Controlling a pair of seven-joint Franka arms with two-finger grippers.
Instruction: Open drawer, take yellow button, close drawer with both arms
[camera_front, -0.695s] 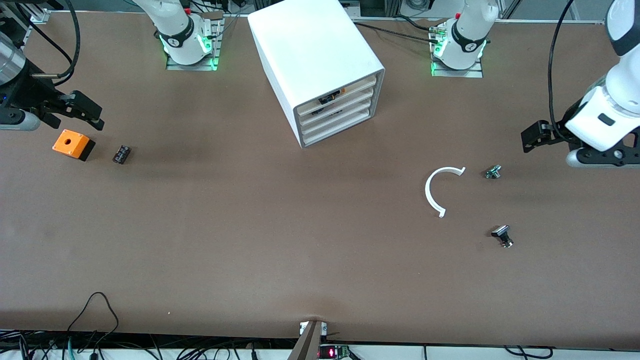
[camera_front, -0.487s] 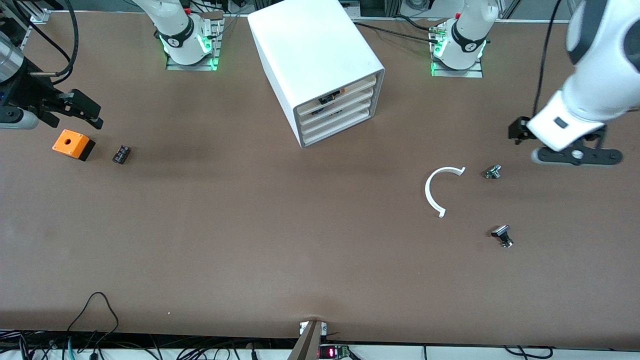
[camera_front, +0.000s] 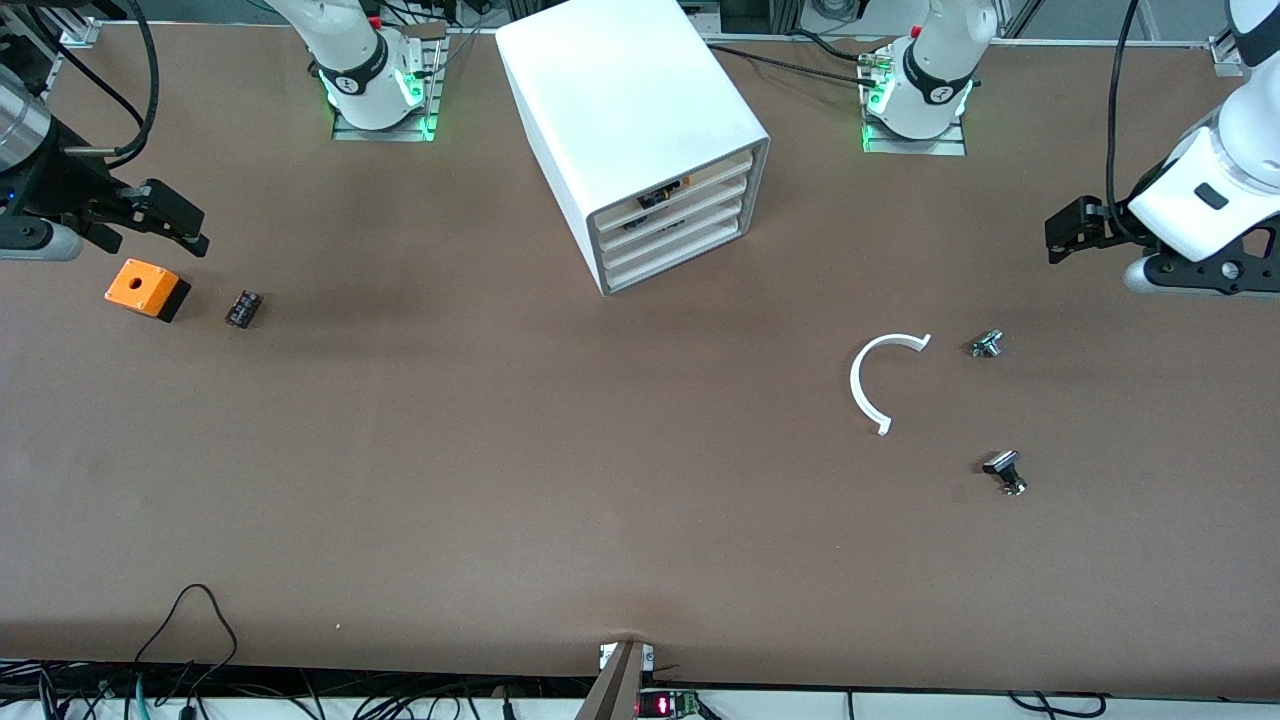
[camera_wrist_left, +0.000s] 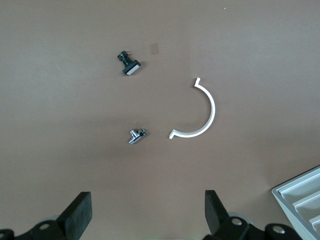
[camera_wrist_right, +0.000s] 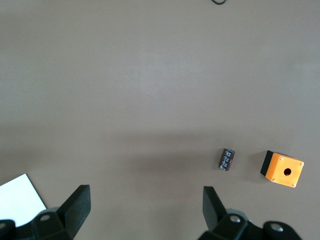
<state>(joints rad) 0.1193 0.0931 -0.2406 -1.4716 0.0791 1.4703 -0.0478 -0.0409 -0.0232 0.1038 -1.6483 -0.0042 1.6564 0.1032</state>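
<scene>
The white cabinet (camera_front: 630, 100) stands mid-table near the arms' bases. Its top drawer (camera_front: 725, 168) sits pushed in. A small black and orange-red thing, likely the button (camera_front: 662, 194), shows in the gap above that drawer and is mostly hidden. My left gripper (camera_front: 1058, 235) is open and empty, up over bare table at the left arm's end. It also shows in the left wrist view (camera_wrist_left: 147, 215). My right gripper (camera_front: 198, 232) is open and empty above the orange box at the right arm's end. It also shows in the right wrist view (camera_wrist_right: 145, 207).
An orange box with a hole (camera_front: 145, 288) and a small black part (camera_front: 243, 308) lie at the right arm's end. A white C-shaped strip (camera_front: 868, 385), a small silver part (camera_front: 986, 344) and a black-capped silver button (camera_front: 1005, 472) lie toward the left arm's end.
The left arm swung in toward the cabinet, then back out, and its gripper now sits closer to the bases' side. The right arm barely moved.
</scene>
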